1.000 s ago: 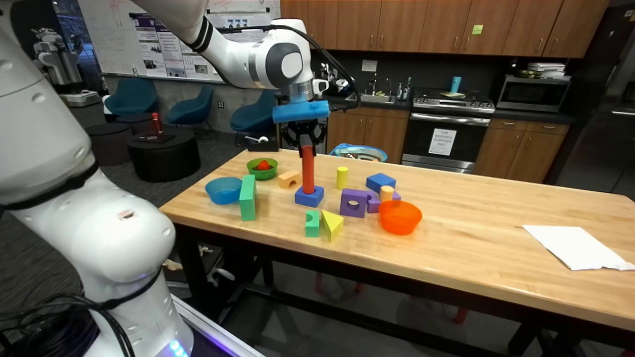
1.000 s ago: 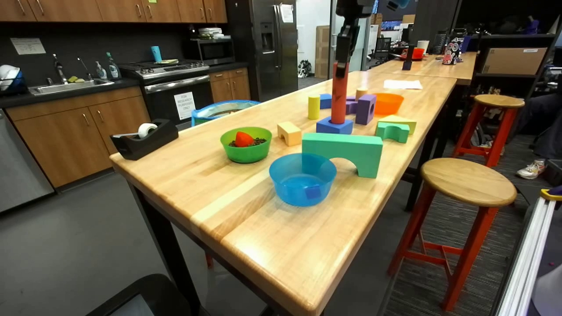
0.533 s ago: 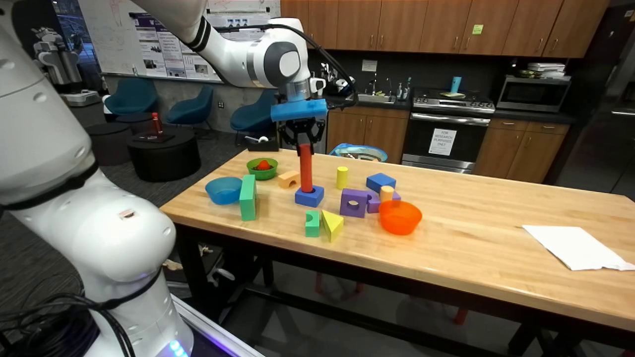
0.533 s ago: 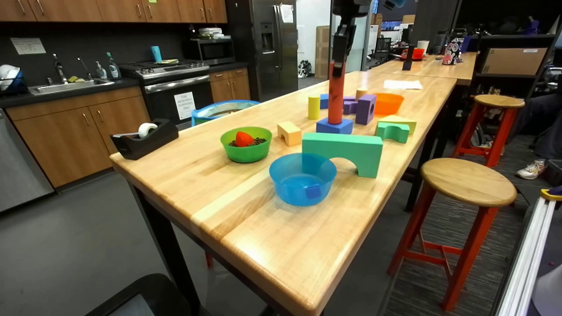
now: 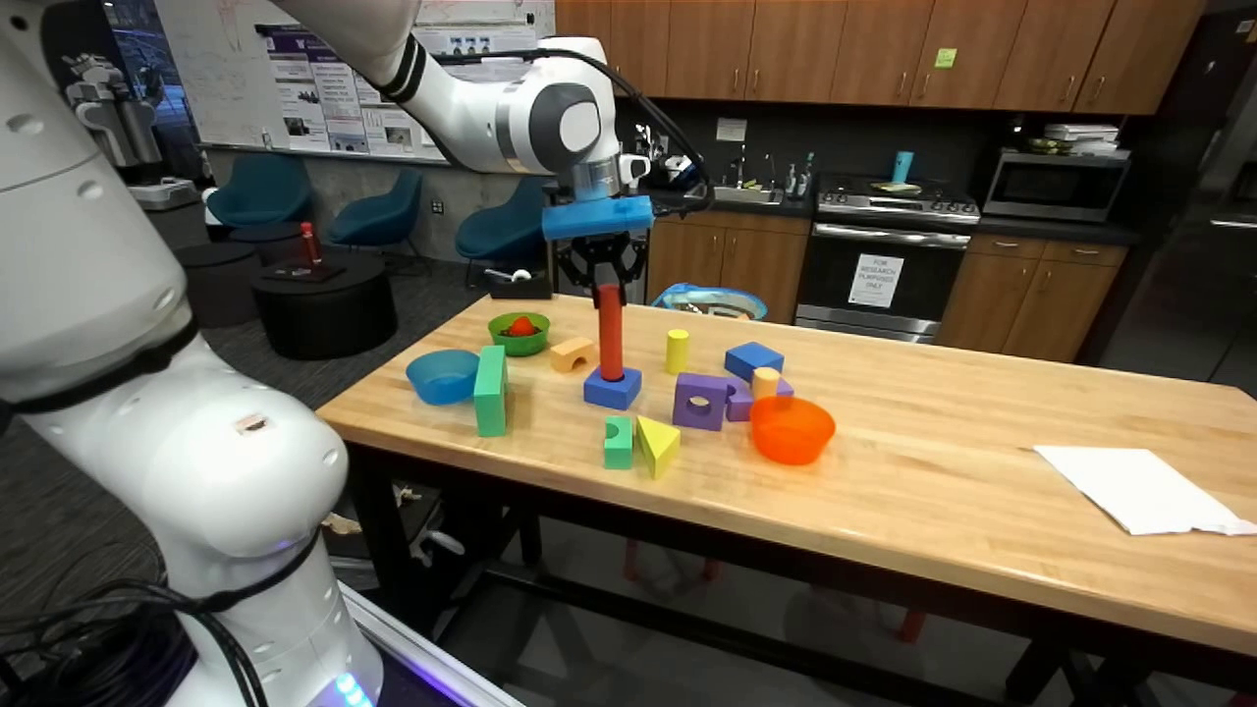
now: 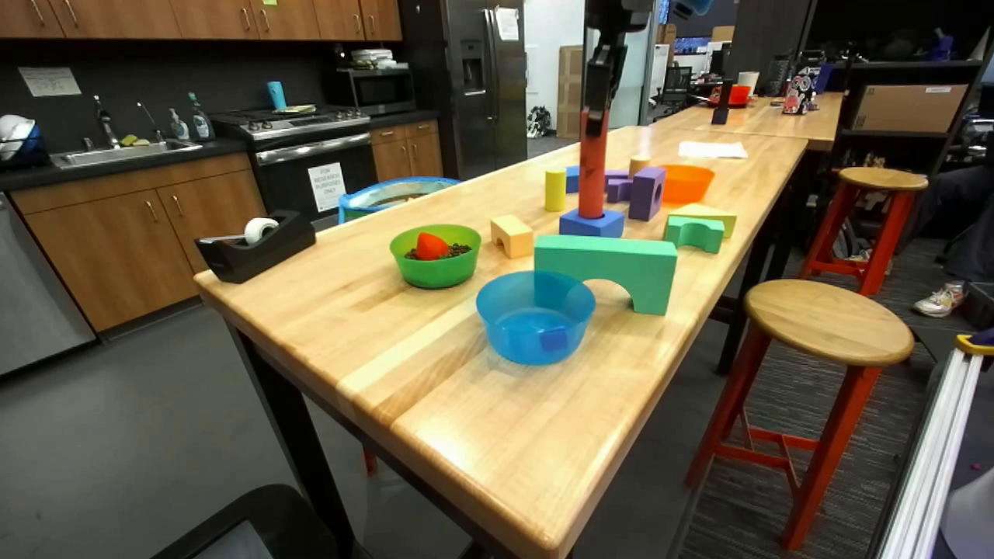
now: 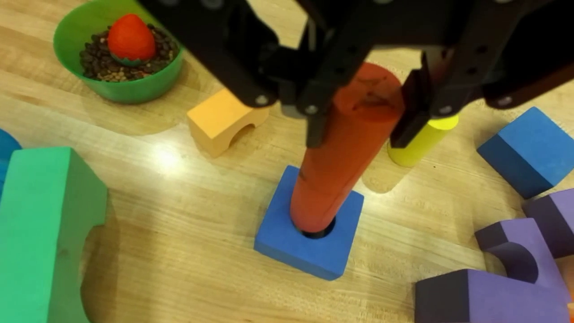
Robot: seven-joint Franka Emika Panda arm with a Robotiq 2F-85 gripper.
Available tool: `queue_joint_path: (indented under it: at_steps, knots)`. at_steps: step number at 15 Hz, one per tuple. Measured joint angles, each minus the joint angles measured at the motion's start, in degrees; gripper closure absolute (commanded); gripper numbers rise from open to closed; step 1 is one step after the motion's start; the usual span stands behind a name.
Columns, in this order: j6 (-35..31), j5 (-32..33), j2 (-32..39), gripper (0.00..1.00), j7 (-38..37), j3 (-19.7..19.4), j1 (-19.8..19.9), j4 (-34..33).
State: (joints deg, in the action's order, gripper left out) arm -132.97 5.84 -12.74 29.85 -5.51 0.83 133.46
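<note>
My gripper (image 7: 358,134) is shut on the upper end of a red cylinder (image 7: 332,170), one finger on each side. The cylinder stands nearly upright, also seen in both exterior views. Its lower end is at the round hole of a square blue block (image 7: 309,251), which lies flat on the table (image 5: 943,432). A dark sliver of the hole shows along one side of the cylinder in the wrist view; how deep the end sits I cannot tell. A yellow cylinder (image 7: 417,146) stands behind one finger, and an orange arch block (image 7: 219,116) lies near the opposite finger.
A green bowl (image 6: 435,272) holds dark beans and a red strawberry-like thing. A blue bowl (image 6: 536,341) stands by a green arch block (image 6: 606,252). Purple blocks (image 5: 699,403), an orange bowl (image 5: 792,432), a yellow triangular block (image 5: 658,447) and a small green block (image 5: 618,444) surround the spot.
My gripper and the red cylinder have shifted sideways slightly, one way and partly back. The cylinder's lower end stays at the blue block, which has not visibly moved.
</note>
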Motion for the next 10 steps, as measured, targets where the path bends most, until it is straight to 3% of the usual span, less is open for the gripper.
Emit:
queue_joint_path:
  at_steps: [10]
  knots:
    - [0.11,-0.11,0.67,0.85,0.0,-0.28,0.03,-0.66]
